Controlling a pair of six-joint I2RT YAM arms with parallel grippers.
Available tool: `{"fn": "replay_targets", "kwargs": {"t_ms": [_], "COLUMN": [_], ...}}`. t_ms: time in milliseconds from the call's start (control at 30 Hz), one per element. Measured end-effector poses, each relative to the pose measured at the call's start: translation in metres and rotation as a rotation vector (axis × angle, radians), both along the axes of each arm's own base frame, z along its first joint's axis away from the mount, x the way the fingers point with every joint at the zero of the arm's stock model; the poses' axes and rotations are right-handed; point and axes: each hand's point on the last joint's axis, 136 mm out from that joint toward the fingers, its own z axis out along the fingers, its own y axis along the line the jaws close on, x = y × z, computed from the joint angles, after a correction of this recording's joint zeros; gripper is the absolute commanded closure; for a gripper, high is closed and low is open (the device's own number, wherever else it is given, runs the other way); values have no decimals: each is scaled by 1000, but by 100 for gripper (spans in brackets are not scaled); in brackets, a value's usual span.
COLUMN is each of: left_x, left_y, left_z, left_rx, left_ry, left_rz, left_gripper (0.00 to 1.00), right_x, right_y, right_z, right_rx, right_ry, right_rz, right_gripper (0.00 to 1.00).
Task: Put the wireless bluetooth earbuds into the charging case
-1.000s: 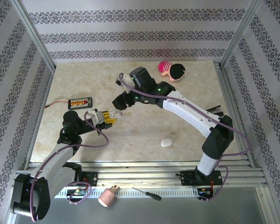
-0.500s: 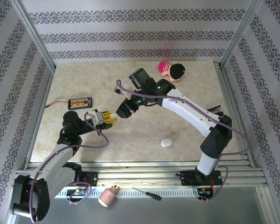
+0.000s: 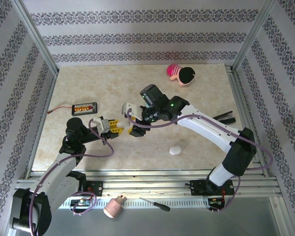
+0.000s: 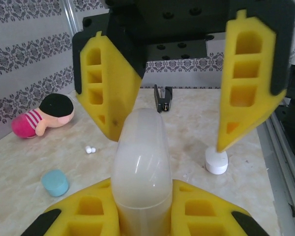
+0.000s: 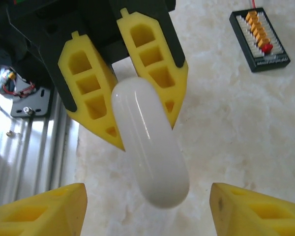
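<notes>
Over the desk (image 3: pixel 196 98), a white case (image 5: pixel 150 147) held aloft.
My left end effector (image 4: pixel 142 196) clamps the case tight; my right end effector (image 5: pixel 148 196) gapes wide astride its tip; tiny white earbuds (image 4: pixel 90 149) lie on the desk at ten o'clock.

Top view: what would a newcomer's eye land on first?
The two grippers nose to nose in the middle: the left gripper clamps a white case, and the right gripper, open, straddles it. Next comes the pink doll at the far right of the table, then a white puck near the front.
</notes>
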Motion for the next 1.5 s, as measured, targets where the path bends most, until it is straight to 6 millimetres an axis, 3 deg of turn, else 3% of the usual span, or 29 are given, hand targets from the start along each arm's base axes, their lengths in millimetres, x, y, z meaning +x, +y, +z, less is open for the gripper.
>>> {"fn": "replay_targets", "kwargs": {"t_ms": [100,300,367,433,500,667,867,900,1000,1167,1333,1500], "left_x": [-2,-2,-1,-1,-1,4,13,16,24,30,32,34], "left_y": [0,0,1,1,0,3,16,20,29,31,21,15], "left_z": [1,1,1,0,0,1,0,-2,-11,-31,-49,-63], "left_rx": [0,2,3,3,3,6,9,11,19,42,66,86], "left_ry": [2,12,12,15,15,9,-38,-43,-41,5,51,83], "left_rz": [-5,3,4,5,4,44,178,211,294,336,321,312], "left_gripper": [99,99,95,83,56,22,7,0,0,0,1,0], "right_x": [5,2,1,-1,-1,15,72,82,106,138,165,184], "right_y": [7,13,13,13,13,11,-19,-26,-43,-42,-29,-13], "right_z": [-2,-9,-8,-8,-8,-21,-54,-61,-78,-104,-148,-179], "right_rx": [2,9,10,13,15,28,64,71,74,78,41,28], "right_ry": [-17,5,10,18,20,39,113,126,159,233,339,414], "right_rz": [25,66,69,75,75,-15,-351,-419,-592,-801,-923,-977], "right_gripper": [45,73,76,77,77,77,78,78,79,78,76,74]}}
